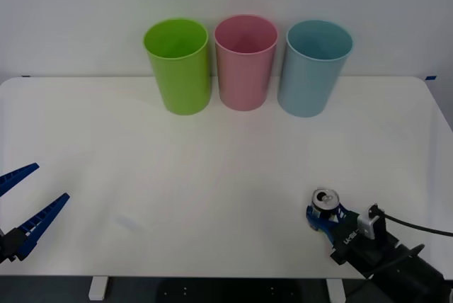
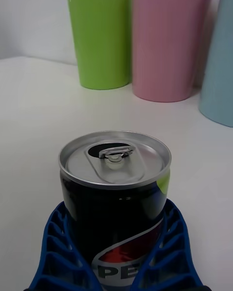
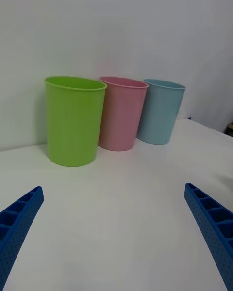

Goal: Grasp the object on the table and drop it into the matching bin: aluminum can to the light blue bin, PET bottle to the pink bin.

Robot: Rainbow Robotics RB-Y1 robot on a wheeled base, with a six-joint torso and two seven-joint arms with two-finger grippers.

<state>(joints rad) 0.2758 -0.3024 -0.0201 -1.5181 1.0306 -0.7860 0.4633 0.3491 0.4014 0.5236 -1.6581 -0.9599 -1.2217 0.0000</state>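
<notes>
The aluminum can point(image 1: 325, 199) stands upright near the front right of the white table point(image 1: 212, 168), dark with a silver pull-tab top point(image 2: 115, 165). My right gripper point(image 1: 325, 212) is shut on it, and its blue ribbed fingers point(image 2: 58, 252) hug both sides of the can's lower body. At the back of the table the light blue bin point(image 1: 313, 69) stands rightmost in a row, with the pink bin point(image 1: 245, 62) beside it in the middle. My left gripper point(image 1: 51, 181) is open at the front left edge, far from the can.
A lime green bin point(image 1: 178, 66) stands left of the pink one; the three bins nearly touch, against a white wall. Bare tabletop stretches between the can and the bins. The table's front edge runs close to both grippers.
</notes>
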